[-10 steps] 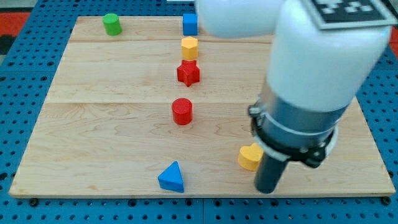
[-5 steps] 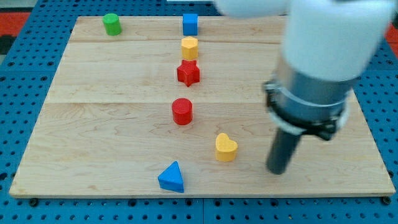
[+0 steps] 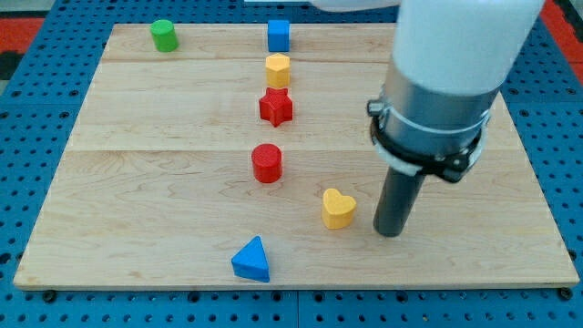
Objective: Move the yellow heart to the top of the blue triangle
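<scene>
The yellow heart [image 3: 338,208] lies on the wooden board [image 3: 137,182], right of centre and low. The blue triangle [image 3: 251,260] lies near the board's bottom edge, to the lower left of the heart. My tip [image 3: 390,233] stands just right of the heart, with a small gap between them. The arm's white and grey body fills the view's upper right.
A red cylinder [image 3: 267,163] stands above the triangle. A red star [image 3: 275,107], a yellow hexagon [image 3: 278,70] and a blue cube [image 3: 279,35] line up toward the top. A green cylinder [image 3: 164,35] stands at the top left.
The yellow heart was pushed left and slightly up from beside the rod. My tip swung out to the right, then came back left close to the heart.
</scene>
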